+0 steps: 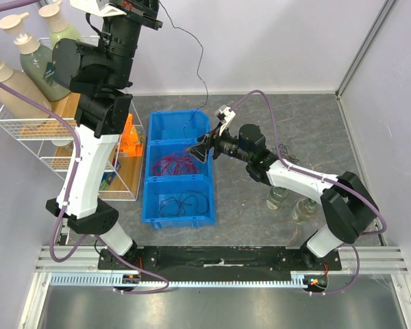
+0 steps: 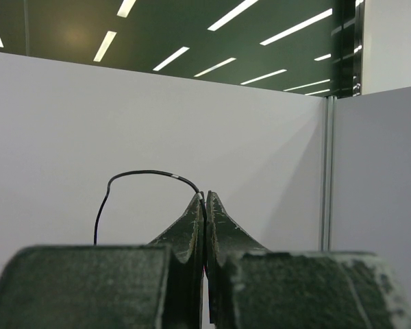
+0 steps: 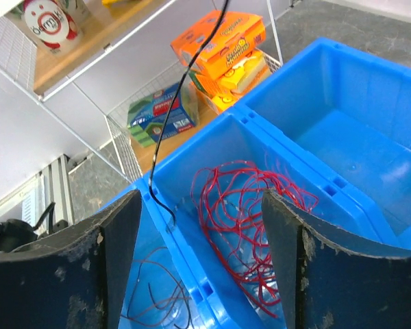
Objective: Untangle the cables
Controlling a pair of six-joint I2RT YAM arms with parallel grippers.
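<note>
Hidden: left hand (image 2: 204, 199) cut off at overhead view's top edge; black cable (image 2: 144, 172) lower end lost near bin (image 1: 179, 218) dividers | Axis: black cable hangs downward from left hand, clamped on it | Red cables (image 3: 243, 219): tangle in middle bin compartment | Right hand (image 3: 200, 200): fingers apart above tangle

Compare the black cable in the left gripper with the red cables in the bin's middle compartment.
The black cable is one strand held by the shut left gripper high above the bin; the red cables lie in it, unheld. The black cable hangs in a long line; the red cables curl in a tangle. Both are thin wire.
</note>
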